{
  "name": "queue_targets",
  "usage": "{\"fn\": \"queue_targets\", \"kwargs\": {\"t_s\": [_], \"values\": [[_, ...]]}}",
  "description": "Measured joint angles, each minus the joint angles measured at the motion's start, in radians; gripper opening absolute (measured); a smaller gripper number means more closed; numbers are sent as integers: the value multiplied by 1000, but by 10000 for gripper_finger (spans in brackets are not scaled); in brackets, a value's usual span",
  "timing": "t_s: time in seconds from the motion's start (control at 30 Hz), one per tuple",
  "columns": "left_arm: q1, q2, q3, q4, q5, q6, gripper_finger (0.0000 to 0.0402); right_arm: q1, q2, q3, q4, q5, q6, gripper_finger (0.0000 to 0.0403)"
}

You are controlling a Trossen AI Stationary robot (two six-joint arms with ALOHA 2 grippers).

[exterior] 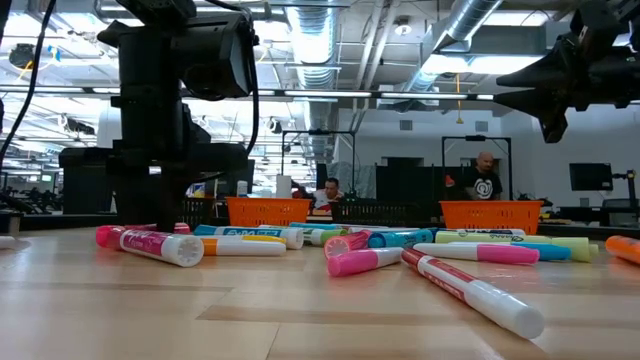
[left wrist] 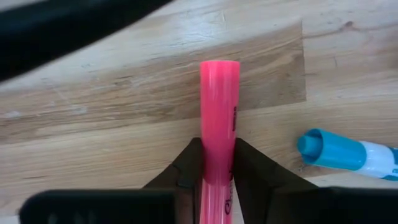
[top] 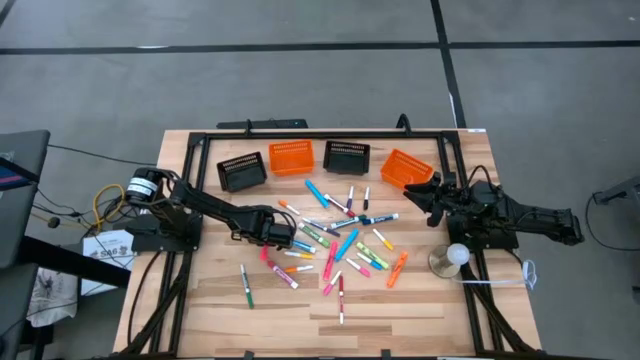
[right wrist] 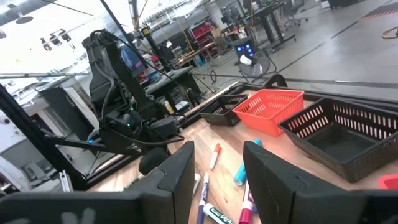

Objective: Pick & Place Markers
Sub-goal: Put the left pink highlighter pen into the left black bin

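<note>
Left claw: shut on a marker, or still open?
Shut on one. In the left wrist view the left claw has both fingers pressed against a pink marker lying on the wooden table.

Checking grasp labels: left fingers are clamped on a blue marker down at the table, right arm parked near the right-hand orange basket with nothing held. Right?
Not quite: the marker is pink, not blue. The left wrist view shows the left gripper with its fingers clamped on a pink marker at the table; a blue-capped marker lies loose beside it. The rest holds: the right gripper sits near the right-hand orange basket holding nothing.
</note>
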State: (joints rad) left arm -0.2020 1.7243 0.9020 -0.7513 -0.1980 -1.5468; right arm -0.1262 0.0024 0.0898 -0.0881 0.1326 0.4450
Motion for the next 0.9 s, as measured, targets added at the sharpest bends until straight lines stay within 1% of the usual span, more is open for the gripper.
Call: {"fn": "queue_targets", "kwargs": {"t_s": [0.17, 0.33, 0.57, 0.7, 0.9], "values": [[0, -44, -7, -29, 13, 51, 70, 0, 0, 0, 0, 0, 0, 126], [0, -160, -5, -59, 4, 115, 69, 0, 0, 0, 0, -1, -3, 125], [0, -374, -5, -53, -11, 383, 69, 0, 0, 0, -1, -1, -7, 125], [0, -493, -5, -17, 17, 566, 72, 0, 0, 0, -1, -1, -8, 125], [1, -631, -5, 50, 21, 692, 74, 0, 0, 0, -2, -1, -8, 125]]}}
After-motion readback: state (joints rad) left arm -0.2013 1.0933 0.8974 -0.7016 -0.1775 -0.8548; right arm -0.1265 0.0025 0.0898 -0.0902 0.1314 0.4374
